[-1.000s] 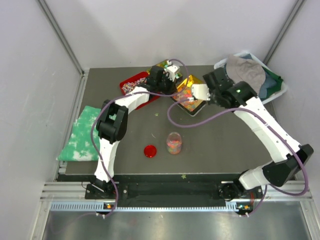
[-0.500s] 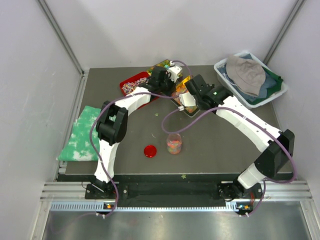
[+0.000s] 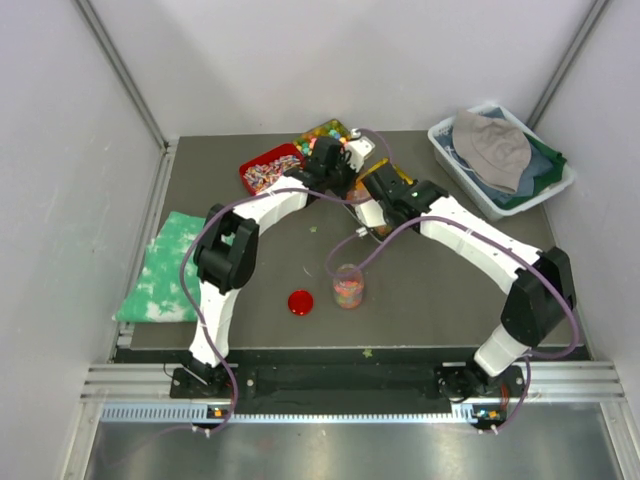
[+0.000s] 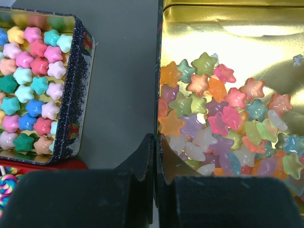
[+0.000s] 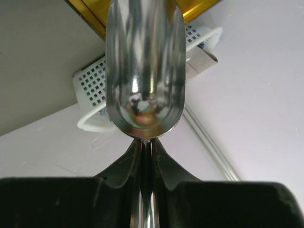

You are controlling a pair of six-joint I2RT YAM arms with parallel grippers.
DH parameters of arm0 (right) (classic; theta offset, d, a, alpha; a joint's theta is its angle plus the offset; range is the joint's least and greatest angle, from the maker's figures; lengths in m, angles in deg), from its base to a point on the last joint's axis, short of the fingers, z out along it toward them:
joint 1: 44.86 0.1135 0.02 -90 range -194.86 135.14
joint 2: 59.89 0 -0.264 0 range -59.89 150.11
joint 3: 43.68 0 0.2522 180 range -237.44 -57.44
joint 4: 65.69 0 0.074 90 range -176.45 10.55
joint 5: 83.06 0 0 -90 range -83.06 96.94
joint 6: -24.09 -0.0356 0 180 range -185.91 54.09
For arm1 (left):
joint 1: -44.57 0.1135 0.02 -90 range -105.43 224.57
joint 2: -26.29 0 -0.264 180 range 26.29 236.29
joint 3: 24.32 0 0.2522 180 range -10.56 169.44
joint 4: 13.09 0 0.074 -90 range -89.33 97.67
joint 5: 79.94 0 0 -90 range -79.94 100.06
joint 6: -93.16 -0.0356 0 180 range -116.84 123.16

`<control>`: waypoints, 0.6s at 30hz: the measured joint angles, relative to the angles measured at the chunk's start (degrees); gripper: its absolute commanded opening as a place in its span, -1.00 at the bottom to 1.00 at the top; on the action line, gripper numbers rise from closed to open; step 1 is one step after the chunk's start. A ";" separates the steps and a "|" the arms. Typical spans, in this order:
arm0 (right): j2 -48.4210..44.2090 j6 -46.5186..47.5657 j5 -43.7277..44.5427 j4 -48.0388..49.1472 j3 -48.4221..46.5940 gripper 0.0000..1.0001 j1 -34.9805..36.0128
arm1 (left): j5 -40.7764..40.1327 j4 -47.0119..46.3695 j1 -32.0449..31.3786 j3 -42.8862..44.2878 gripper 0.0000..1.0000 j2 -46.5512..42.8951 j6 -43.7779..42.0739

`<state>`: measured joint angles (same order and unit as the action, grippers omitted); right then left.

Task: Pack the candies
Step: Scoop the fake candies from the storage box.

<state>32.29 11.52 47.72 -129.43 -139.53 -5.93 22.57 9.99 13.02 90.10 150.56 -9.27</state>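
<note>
The left hand (image 4: 154, 153) is clamping the left wall of the gold tin (image 4: 228, 28); should that pinch be slipping while the scoop (image 5: 145, 61) is digging, the tin could skid and spill. The candies (image 4: 218, 118) are lying just ahead and right of this hand, inside the tin. The right hand (image 5: 147, 148) is squeezing the scoop handle.

The left arm (image 3: 210, 315) and right arm (image 3: 480, 245) are alike: slim white shells between bulky black joints (image 3: 228, 255), set on black bases (image 3: 193, 378) at the near edge of the surface (image 3: 420, 300). A thin purple cable (image 3: 345, 240) loops loosely along each. The left claw (image 4: 154, 143) and right claw (image 5: 146, 145) are matte black, with fingers broad at the root and tapering to curved tips.
</note>
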 measured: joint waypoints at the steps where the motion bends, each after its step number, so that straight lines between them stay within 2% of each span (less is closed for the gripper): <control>1: 0.20 0.37 -0.09 0.33 0.48 -1.00 -0.20 | 0.00 0.33 -0.09 0.00 -1.00 -0.31 -0.22; 18: 2.69 3.54 -1.44 6.03 3.45 -1.00 -1.99 | -1.03 3.45 -0.90 -0.04 -1.00 -3.58 -3.89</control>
<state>34.98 15.06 46.27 -123.40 -136.08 -7.91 21.54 13.45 12.12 90.06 146.98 -13.16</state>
